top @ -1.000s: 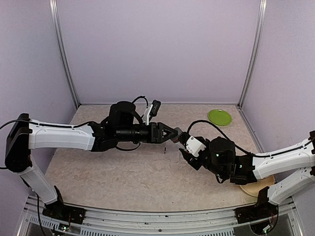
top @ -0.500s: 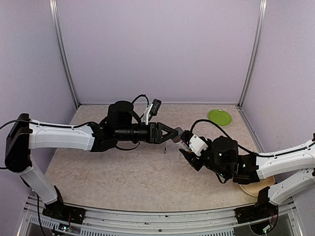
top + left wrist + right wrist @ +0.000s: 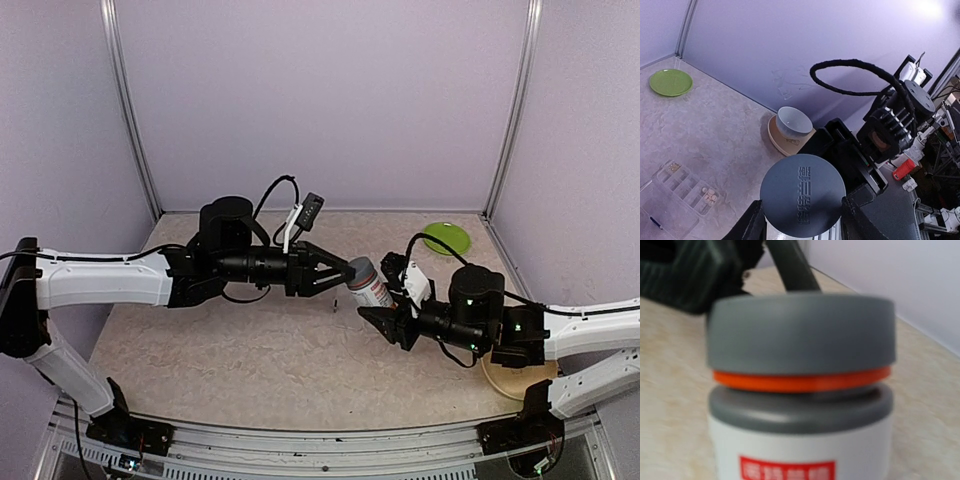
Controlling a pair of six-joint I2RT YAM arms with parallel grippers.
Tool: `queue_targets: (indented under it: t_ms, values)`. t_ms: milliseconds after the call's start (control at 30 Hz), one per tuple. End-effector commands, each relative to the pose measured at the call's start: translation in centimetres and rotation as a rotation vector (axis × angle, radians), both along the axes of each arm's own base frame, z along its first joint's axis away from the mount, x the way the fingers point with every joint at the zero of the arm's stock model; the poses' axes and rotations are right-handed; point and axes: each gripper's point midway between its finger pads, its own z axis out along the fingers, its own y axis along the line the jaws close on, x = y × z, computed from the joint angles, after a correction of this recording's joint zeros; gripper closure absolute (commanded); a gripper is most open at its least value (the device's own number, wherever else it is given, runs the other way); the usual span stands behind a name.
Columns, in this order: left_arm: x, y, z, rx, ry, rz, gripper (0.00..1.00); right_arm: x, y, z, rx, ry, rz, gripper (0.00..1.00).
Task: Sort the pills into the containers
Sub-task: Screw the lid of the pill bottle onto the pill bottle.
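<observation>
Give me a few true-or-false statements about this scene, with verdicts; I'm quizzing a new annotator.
1. The white bowl sits on the tan plate. True.
2. The bottle stands on the table. False: both pairs of jaws hold it in the air.
3. The green plate touches the pill box. False: they lie well apart.
4. The bottle's cap is grey. True.

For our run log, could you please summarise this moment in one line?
left gripper: grips cap | right gripper: grips bottle | pill box: on table
</observation>
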Motion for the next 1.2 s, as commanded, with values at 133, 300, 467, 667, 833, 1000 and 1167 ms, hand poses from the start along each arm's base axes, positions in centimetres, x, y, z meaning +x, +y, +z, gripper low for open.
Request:
queue_targets:
  t_ms: [133,300,467,667,833,1000,1167]
  values:
    - [-3.1,0.3,1.1,-0.008,-0.158,-0.127,0.49,-4.4,2.5,4.3,0.145,0.079,0.277,0.87]
    - [-0.5,1.3,1.0,-0.011,-0.082,-0.027,0.02,-3.7,2.0,3.4,0.1,0.052,0.235,0.87]
    - [0.9,1.9,1.3,-0.005,-0.023,0.06,0.01,-2.5,1.6,2.8,0.047,0.01,0.171,0.87]
    - [1.6,1.6,1.2,0.037,0.103,0.107,0.01,-0.4,1.1,2.6,-0.031,-0.06,0.069,0.87]
    - [2.2,1.2,0.8,0.076,0.197,0.136,0.01,0.8,1.2,2.0,-0.119,-0.103,0.025,0.87]
    - [2.3,0.7,0.3,0.111,0.231,0.136,0.03,1.5,1.3,1.7,-0.171,-0.122,0.003,0.87]
    - [2.6,0.2,-0.2,0.15,0.249,0.148,0.08,1.9,1.3,1.7,-0.2,-0.131,-0.013,0.87]
